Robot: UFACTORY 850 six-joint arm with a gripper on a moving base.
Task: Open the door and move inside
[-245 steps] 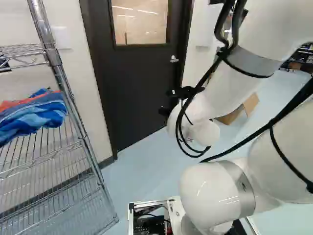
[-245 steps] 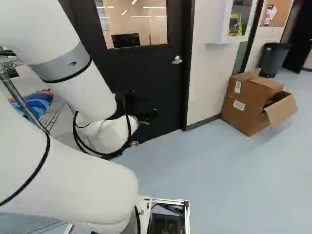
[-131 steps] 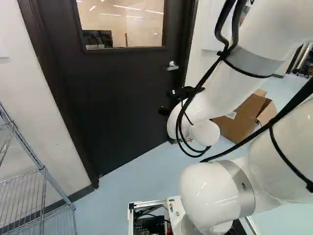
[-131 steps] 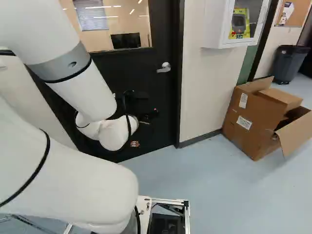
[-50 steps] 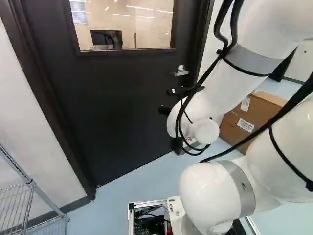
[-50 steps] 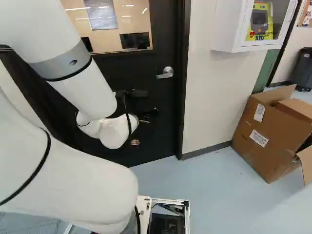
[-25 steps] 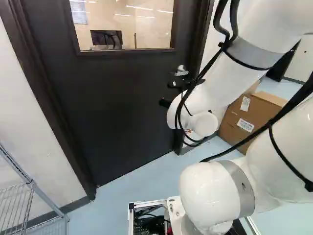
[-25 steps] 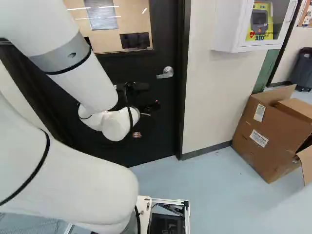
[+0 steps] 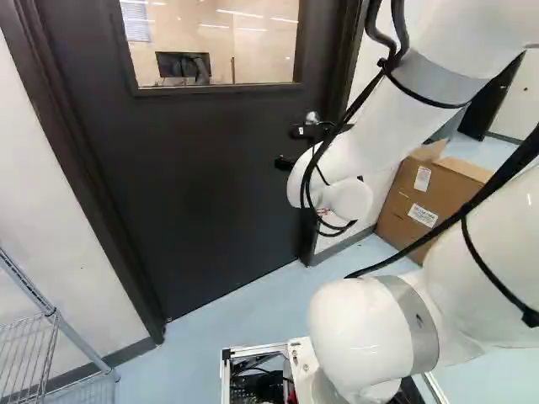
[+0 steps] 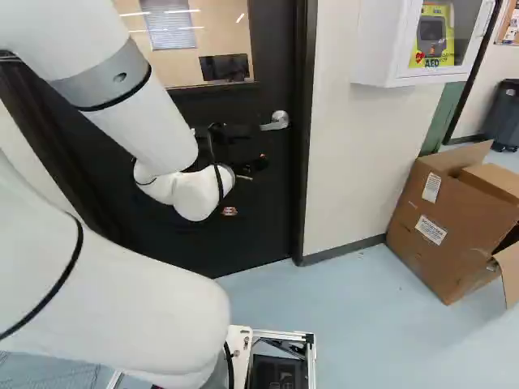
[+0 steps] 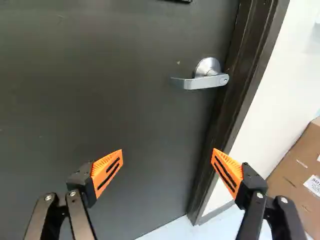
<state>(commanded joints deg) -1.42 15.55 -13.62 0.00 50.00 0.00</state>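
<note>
The dark door (image 9: 194, 168) stands closed in its frame, a window in its upper part. Its silver lever handle (image 10: 276, 121) is by the frame's right edge in the right base view. My gripper (image 10: 253, 165), mostly dark against the door, shows just below and left of that handle. In the wrist view the gripper (image 11: 168, 156) is open, orange pads wide apart with nothing between them. The lever handle (image 11: 205, 80) lies ahead of the fingers there, not touched by them.
An open cardboard box (image 10: 454, 219) stands on the floor against the wall right of the door. A white wall cabinet (image 10: 422, 40) hangs above it. Left of the door is a wire shelf (image 9: 50, 337), with a grey bin (image 10: 503, 117) far right.
Earlier the base drove and turned toward the door, bringing it nearer. Over the last second the base holds still while the arm's wrist and gripper have risen toward the handle's height.
</note>
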